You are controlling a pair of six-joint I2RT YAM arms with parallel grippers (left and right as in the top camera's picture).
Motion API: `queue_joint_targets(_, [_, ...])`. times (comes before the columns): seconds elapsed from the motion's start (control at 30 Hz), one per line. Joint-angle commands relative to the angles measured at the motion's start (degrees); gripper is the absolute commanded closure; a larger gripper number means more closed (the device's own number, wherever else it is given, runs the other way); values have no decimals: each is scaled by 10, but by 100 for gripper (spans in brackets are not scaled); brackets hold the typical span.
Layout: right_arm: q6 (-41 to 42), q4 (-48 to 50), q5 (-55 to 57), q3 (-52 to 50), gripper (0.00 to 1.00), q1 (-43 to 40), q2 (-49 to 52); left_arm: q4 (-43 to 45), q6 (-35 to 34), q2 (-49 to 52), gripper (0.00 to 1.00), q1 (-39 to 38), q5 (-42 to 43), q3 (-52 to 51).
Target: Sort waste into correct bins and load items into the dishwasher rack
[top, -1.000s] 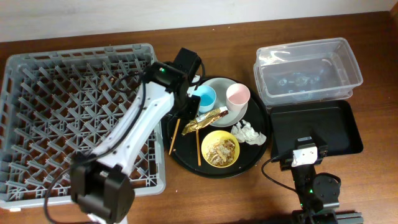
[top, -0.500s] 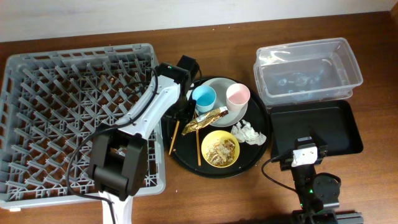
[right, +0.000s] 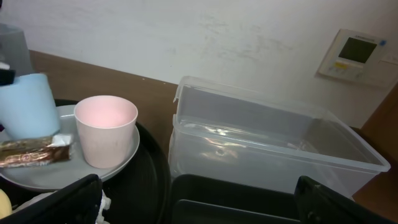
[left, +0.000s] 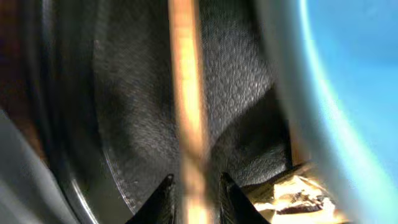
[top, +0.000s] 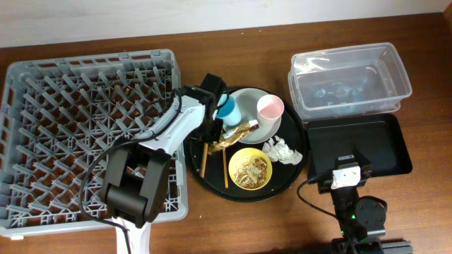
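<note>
While the left hand (left: pixel 194 198) pinches a chopstick (left: pixel 185 93), the blue cup (left: pixel 348 74) and foil wrapper (left: pixel 292 191) crowd it.

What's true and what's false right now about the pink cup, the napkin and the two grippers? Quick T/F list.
1. The pink cup stands upright on the grey plate. True.
2. The napkin is already binned. False: the napkin lies on the round black tray, beside the yellow bowl.
3. The left gripper is closed on a chopstick. True.
4. The right gripper is shut. False: its jaws stand wide apart, holding nothing.
</note>
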Motion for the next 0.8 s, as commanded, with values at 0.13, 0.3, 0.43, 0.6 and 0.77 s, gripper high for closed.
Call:
queue_joint_targets(0.13, [0, -2, -1, -3, 1, -4, -4, 9, -5, 5, 79, -1, -2, -17])
queue_joint_targets(0.3, [0, -2, -1, -3, 1, -4, -4, -1, -9, 3, 79, -1, -1, -3])
queue_joint_targets(0.43, [0, -2, -1, -3, 1, -4, -4, -50, -9, -12, 77, -2, -1, 62])
queue_joint_targets(0.6, [0, -2, -1, -3, 1, -4, -4, -62, -23, -46, 68, -2, 2, 80])
queue_joint_targets(0.77, [0, -2, -1, -3, 1, -4, -4, -66, -58, -51, 65, -2, 24, 79])
